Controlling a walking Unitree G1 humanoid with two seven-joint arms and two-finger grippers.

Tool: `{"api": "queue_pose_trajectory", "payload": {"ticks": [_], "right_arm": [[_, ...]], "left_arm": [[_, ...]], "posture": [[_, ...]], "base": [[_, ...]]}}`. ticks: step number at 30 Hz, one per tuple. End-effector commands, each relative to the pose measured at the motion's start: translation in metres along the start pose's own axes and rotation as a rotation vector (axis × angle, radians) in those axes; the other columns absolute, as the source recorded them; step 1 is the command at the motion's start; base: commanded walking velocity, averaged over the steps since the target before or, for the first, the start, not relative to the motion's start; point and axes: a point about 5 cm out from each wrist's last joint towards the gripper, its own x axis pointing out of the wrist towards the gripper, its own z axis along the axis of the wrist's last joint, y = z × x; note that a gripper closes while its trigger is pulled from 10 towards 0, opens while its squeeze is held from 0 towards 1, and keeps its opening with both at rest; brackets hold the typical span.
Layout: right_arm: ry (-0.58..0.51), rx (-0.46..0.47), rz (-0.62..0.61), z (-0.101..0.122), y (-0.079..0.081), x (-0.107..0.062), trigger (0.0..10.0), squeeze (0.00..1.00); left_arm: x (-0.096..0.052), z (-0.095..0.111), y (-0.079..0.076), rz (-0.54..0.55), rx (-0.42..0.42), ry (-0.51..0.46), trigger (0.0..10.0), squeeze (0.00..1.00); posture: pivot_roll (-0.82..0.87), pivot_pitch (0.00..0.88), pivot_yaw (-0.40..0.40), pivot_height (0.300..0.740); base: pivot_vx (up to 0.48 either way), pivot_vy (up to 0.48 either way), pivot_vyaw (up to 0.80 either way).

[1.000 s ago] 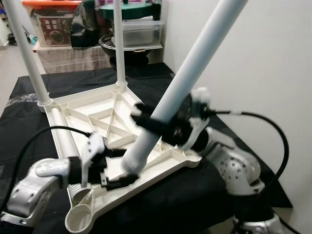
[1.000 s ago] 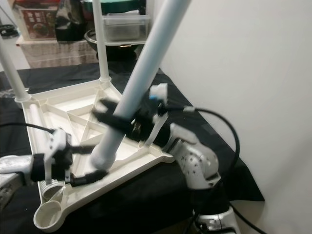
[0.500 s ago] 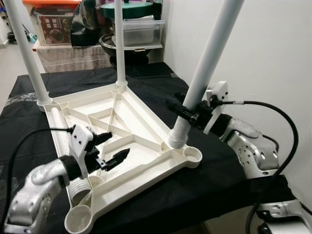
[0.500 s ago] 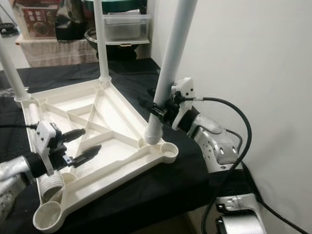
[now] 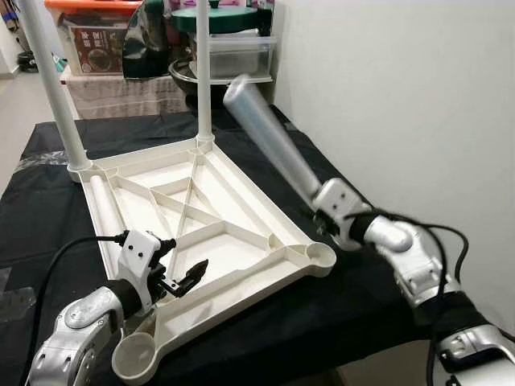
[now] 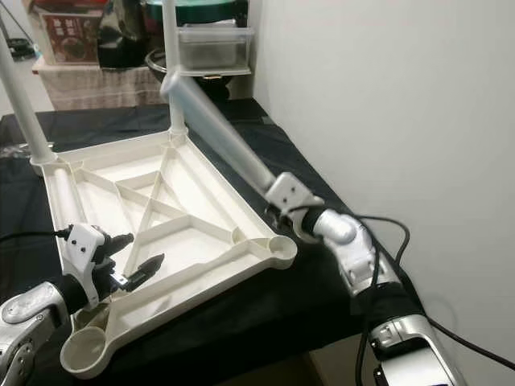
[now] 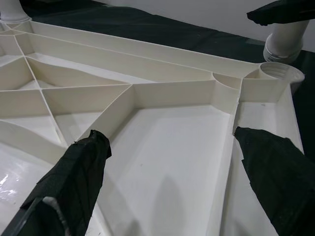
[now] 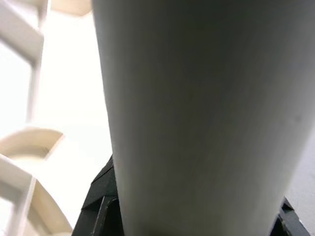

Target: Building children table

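A white children's tabletop [image 5: 229, 213] lies upside down on a black-covered table. Two white legs stand upright in its far corners [image 5: 52, 88] [image 5: 203, 72]. My right gripper [image 5: 323, 211] is shut on a third white leg [image 5: 269, 141], which leans back over the tabletop. The leg's lower end [image 7: 285, 42] hangs just beyond the empty near-right socket [image 5: 320, 256]. Up close, the leg [image 8: 197, 118] sits between the right fingers. My left gripper [image 5: 179, 264] is open above the near-left ribs, its fingers [image 7: 74, 182] wide apart. Another leg [image 5: 100, 213] lies along the left edge.
The near-left corner socket [image 5: 135, 354] is empty. Behind the table stand storage boxes [image 5: 96, 40], a clear bin [image 5: 233, 56] and a dark pot. A white wall [image 5: 402, 96] runs close along the right side. The table's front edge [image 5: 265, 354] is near.
The third leg stood nearly upright by the near-right socket; now it tilts far back over the tabletop in my right gripper. My left gripper has drawn back toward the near-left corner.
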Motion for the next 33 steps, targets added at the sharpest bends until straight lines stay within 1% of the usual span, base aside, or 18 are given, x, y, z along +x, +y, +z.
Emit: {"api": "queue_pose_trajectory", "payload": {"ticks": [1, 5, 7, 8, 9, 10, 12, 13, 16, 17, 20, 25, 26, 28, 29, 30, 32, 33], "right_arm": [[-0.021, -0.036, 0.002, 0.003, 0.001, 0.001, 0.0, 0.00], [-0.028, -0.032, 0.038, -0.001, 0.016, 0.003, 0.0, 0.00], [-0.030, -0.039, 0.042, -0.001, 0.018, 0.003, 0.0, 0.00], [-0.066, 0.018, 0.039, 0.002, 0.020, 0.004, 0.0, 0.00], [-0.140, 0.101, 0.034, 0.009, 0.024, 0.007, 0.0, 0.00], [-0.140, 0.101, 0.034, 0.009, 0.024, 0.007, 0.0, 0.00], [-0.205, 0.180, 0.054, 0.016, 0.031, 0.008, 0.0, 0.00], [-0.205, 0.180, 0.054, 0.016, 0.031, 0.008, 0.0, 0.00], [-0.315, 0.325, 0.096, 0.031, 0.045, 0.009, 0.0, 0.00], [-0.336, 0.352, 0.104, 0.034, 0.047, 0.009, 0.0, 0.00], [-0.354, 0.377, 0.105, 0.038, 0.048, 0.008, 0.0, 0.00], [-0.325, 0.352, 0.079, 0.030, 0.037, 0.007, 0.0, 0.00], [-0.310, 0.288, 0.054, 0.026, 0.027, 0.005, 0.0, 0.00], [-0.290, 0.253, 0.013, 0.022, 0.012, 0.003, 0.0, 0.00], [-0.290, 0.253, 0.013, 0.022, 0.012, 0.003, 0.0, 0.00], [-0.283, 0.236, -0.025, 0.021, -0.006, -0.002, 0.0, 0.00], [-0.298, 0.236, -0.054, 0.024, -0.027, -0.009, 0.0, 0.00], [-0.306, 0.243, -0.060, 0.025, -0.032, -0.011, 0.0, 0.00]], "left_arm": [[0.002, 0.001, -0.003, -0.001, 0.012, -0.008, 10.0, 0.00], [0.004, -0.003, -0.006, 0.004, 0.018, -0.003, 10.0, 0.00], [0.004, -0.003, -0.006, 0.003, 0.018, -0.004, 10.0, 0.00], [0.005, -0.003, -0.006, 0.002, 0.016, -0.007, 10.0, 0.00], [0.007, -0.002, -0.006, 0.003, 0.012, -0.013, 10.0, 0.00], [0.007, -0.002, -0.006, 0.003, 0.012, -0.013, 10.0, 0.00], [0.008, -0.003, -0.005, 0.005, 0.014, -0.009, 10.0, 0.00], [0.008, -0.003, -0.005, 0.005, 0.014, -0.009, 10.0, 0.00], [0.009, -0.003, -0.006, 0.002, 0.009, -0.010, 10.0, 0.00], [0.009, -0.002, -0.006, 0.002, 0.006, -0.013, 10.0, 0.00], [0.010, -0.002, -0.006, 0.007, 0.005, -0.014, 10.0, 0.00], [0.008, -0.005, -0.005, 0.019, 0.010, -0.006, 10.0, 0.00], [0.007, -0.006, -0.003, 0.027, 0.008, -0.006, 10.0, 0.00], [0.007, -0.006, -0.003, 0.031, 0.008, -0.005, 10.0, 0.00], [0.007, -0.006, -0.003, 0.031, 0.008, -0.005, 10.0, 0.00], [0.008, -0.006, -0.003, 0.028, 0.008, -0.005, 10.0, 0.00], [0.008, -0.006, -0.004, 0.022, 0.005, -0.006, 10.0, 0.00], [0.008, -0.006, -0.005, 0.020, 0.005, -0.006, 10.0, 0.00]], "posture": [[0.01, 0.000, -0.085, 0.740], [0.01, 0.000, -0.087, 0.740], [0.01, 0.000, -0.087, 0.740], [0.01, 0.000, -0.082, 0.740], [0.01, 0.000, -0.080, 0.740], [0.01, 0.000, -0.080, 0.740], [0.00, 0.000, -0.077, 0.740], [0.00, 0.000, -0.077, 0.740], [0.00, 0.000, -0.077, 0.740], [0.00, 0.000, -0.077, 0.740], [0.00, 0.000, -0.080, 0.740], [0.00, 0.000, -0.082, 0.740], [0.00, 0.000, -0.082, 0.740], [-0.01, 0.000, -0.079, 0.740], [-0.01, 0.000, -0.079, 0.740], [-0.01, 0.000, -0.077, 0.740], [-0.01, 0.000, -0.073, 0.740], [-0.01, 0.000, -0.073, 0.740]], "base": [[0.000, 0.000, 0.00], [0.000, 0.000, 0.00], [0.000, 0.000, 0.00], [0.000, 0.000, 0.00], [0.000, 0.000, 0.00], [0.000, 0.000, 0.00], [0.000, 0.000, 0.00], [0.000, 0.000, 0.00], [0.000, 0.000, 0.00], [0.000, 0.000, 0.00], [0.000, 0.000, 0.00], [0.000, 0.000, 0.00], [0.000, 0.000, 0.00], [0.000, 0.000, 0.00], [0.000, 0.000, 0.00], [0.000, 0.000, 0.00], [0.000, 0.000, 0.00], [0.000, 0.000, 0.00]]}}
